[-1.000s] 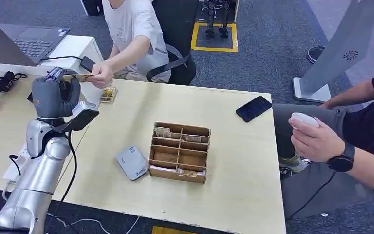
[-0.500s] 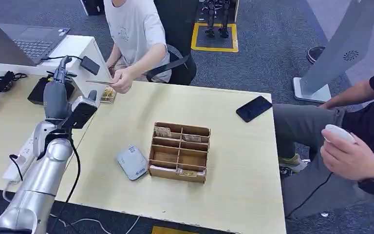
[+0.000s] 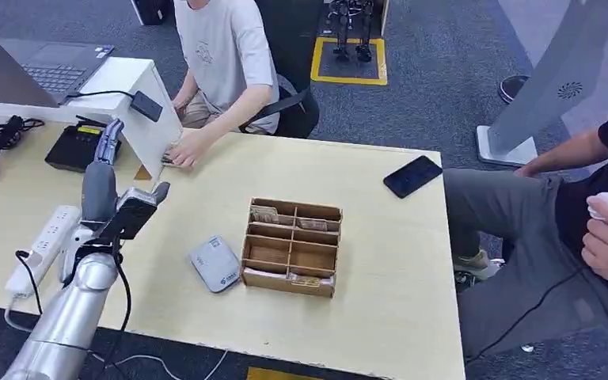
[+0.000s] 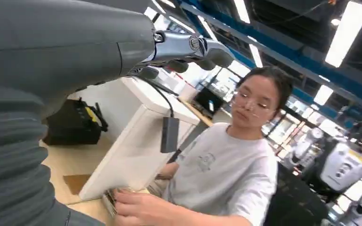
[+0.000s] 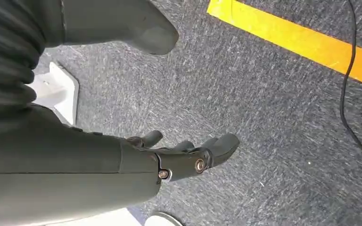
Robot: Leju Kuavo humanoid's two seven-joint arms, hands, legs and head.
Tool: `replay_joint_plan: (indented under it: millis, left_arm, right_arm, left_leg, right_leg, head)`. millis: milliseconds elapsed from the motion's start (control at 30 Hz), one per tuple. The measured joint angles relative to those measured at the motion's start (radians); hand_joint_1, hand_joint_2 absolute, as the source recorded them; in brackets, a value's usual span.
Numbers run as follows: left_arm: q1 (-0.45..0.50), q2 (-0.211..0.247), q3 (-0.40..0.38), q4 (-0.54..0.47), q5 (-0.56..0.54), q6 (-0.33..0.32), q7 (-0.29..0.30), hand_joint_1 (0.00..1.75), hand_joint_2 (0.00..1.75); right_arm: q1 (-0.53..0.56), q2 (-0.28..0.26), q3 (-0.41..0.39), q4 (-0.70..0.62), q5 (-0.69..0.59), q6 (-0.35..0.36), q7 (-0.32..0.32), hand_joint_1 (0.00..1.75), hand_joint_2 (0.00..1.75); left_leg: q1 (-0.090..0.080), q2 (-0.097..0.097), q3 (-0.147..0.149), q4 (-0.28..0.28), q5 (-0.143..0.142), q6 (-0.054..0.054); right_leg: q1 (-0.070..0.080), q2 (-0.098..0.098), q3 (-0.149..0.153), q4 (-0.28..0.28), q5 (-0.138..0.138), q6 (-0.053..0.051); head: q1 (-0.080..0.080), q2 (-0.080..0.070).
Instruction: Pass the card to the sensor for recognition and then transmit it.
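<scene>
In the head view, our left hand [image 3: 101, 186] stands at centre left, fingers apart and empty. The hand-over looks done; next we judge a fresh card from the box [image 3: 291, 246] is needed. The passed card sits under the person's hand [image 3: 188, 148], too hidden to describe.

In the right wrist view, our right hand [image 5: 179, 153] hangs loosely apart, empty.
</scene>
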Motion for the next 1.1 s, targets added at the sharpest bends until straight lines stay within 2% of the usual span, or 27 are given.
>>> replay_joint_plan:
  millis: [67, 200, 300, 467, 633, 1100]
  left_arm:
    - [0.023, 0.003, 0.000, -0.039, 0.024, -0.034, -0.017, 0.00, 1.75]
    - [0.089, 0.025, -0.006, -0.144, 0.037, -0.167, -0.060, 0.00, 1.75]
    - [0.136, 0.036, -0.035, -0.223, 0.002, -0.196, -0.086, 0.00, 1.75]
    - [0.225, 0.047, -0.082, -0.323, -0.058, -0.176, -0.105, 0.00, 1.75]
    - [0.280, 0.049, -0.107, -0.359, -0.093, -0.148, -0.111, 0.00, 1.75]
    - [0.298, 0.052, -0.126, -0.379, -0.094, -0.143, -0.111, 0.00, 1.75]
  right_arm:
    - [0.004, 0.000, -0.003, 0.000, -0.005, 0.000, -0.001, 0.00, 1.75]
    - [0.007, 0.000, -0.008, -0.001, -0.011, -0.002, -0.012, 0.00, 1.75]
    - [0.008, 0.000, -0.013, -0.003, -0.013, -0.002, -0.015, 0.00, 1.75]
    - [0.010, -0.001, -0.028, -0.008, -0.016, -0.001, -0.021, 0.00, 1.75]
    - [0.012, -0.001, -0.032, -0.011, -0.014, -0.001, -0.021, 0.00, 1.75]
    - [0.013, -0.001, -0.033, -0.014, -0.013, -0.001, -0.021, 0.00, 1.75]
  left_leg:
    - [0.000, 0.000, 0.000, 0.000, 0.000, 0.000]
    - [0.000, 0.000, 0.000, 0.000, 0.000, 0.000]
    - [0.000, 0.000, -0.001, 0.000, 0.000, 0.000]
    - [0.000, 0.000, -0.001, 0.000, 0.000, 0.000]
    - [0.000, 0.000, -0.001, 0.000, 0.000, 0.000]
    - [0.000, 0.000, -0.001, 0.000, 0.000, 0.000]
  right_leg:
    - [0.000, 0.000, 0.000, 0.000, 0.000, 0.000]
    - [0.000, 0.000, -0.001, 0.000, 0.000, 0.000]
    - [0.000, 0.000, -0.001, 0.000, 0.000, 0.000]
    - [0.000, 0.000, -0.001, 0.000, 0.000, 0.000]
    - [0.000, 0.000, -0.001, 0.000, 0.000, 0.000]
    - [0.000, 0.000, -0.001, 0.000, 0.000, 0.000]
  head:
    - [0.000, 0.000]
    - [0.000, 0.000]
    - [0.000, 0.000]
    - [0.000, 0.000]
    - [0.000, 0.000]
    - [0.000, 0.000]
